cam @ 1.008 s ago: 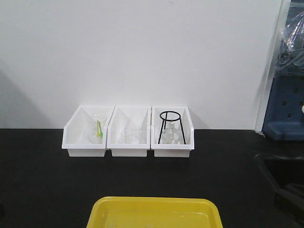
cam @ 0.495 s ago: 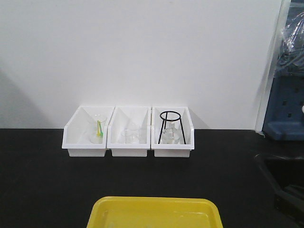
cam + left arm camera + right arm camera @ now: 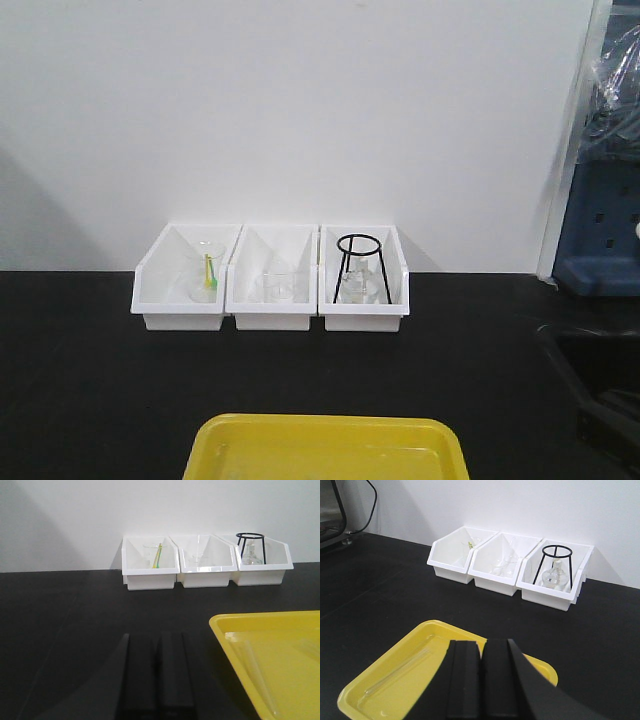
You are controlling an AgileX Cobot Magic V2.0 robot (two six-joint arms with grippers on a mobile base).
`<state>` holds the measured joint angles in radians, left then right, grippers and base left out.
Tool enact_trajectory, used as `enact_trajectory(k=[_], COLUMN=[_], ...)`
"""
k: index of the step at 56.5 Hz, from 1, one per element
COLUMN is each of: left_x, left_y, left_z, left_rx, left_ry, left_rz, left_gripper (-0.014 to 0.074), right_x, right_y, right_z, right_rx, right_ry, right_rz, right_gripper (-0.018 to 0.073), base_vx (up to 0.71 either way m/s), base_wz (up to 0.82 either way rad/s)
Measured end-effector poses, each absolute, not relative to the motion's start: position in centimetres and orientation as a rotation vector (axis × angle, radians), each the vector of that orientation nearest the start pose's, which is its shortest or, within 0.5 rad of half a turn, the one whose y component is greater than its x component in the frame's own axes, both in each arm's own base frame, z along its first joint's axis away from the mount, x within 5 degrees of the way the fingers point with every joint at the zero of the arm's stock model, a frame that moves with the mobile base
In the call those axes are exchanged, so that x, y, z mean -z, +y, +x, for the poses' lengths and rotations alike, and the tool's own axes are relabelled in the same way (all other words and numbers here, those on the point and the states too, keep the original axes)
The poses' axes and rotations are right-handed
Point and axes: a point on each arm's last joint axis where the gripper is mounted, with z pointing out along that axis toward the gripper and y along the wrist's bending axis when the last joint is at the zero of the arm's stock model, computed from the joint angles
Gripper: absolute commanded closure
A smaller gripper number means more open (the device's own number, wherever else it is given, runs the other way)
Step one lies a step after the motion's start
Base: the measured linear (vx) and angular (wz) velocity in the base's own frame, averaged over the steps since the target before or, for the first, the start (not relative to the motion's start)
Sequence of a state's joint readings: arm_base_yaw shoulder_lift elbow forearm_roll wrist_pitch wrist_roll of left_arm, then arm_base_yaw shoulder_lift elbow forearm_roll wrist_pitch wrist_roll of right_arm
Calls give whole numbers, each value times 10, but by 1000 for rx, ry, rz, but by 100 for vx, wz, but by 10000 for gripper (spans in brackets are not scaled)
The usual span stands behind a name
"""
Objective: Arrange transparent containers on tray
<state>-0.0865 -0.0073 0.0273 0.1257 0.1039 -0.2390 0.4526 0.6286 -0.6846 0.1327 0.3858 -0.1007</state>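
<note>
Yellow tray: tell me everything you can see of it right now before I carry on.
The yellow tray is wide, shallow, glossy plastic with rounded corners and a raised rim. It sits flat on the black table, on the near side, apart from the three white bins by the wall. One clear glass tube lies flat inside it; the left wrist view shows faint traces of a second one. The right gripper hangs to the right of the tray, seemingly not touching it.

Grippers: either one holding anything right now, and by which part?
Nothing is held. The left gripper and right gripper both show jaws shut together with nothing between them. A tube lies in the tray.
</note>
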Motion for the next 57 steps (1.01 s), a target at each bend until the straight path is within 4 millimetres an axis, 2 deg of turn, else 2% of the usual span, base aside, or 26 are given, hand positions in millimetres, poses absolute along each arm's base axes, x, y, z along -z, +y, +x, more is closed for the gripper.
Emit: enact_trajectory(k=[43, 50, 57], left_x=[-194, -194, -194], left_y=[-4, -4, -4], left_z=[57, 57, 57], left_rx=[177, 177, 177], left_ry=[1617, 1617, 1617], left_rz=[-72, -72, -73], left_gripper=[603, 603, 603], right_x=[-356, -357, -360], right_y=[60, 57, 43], right_z=[113, 110, 97], right_rx=[-380, -302, -208], right_ry=[1777, 1756, 1730], right_rz=[-427, -485, -488], right_gripper=[571, 571, 571], base_vx=[0, 0, 0], base_wz=[0, 0, 0])
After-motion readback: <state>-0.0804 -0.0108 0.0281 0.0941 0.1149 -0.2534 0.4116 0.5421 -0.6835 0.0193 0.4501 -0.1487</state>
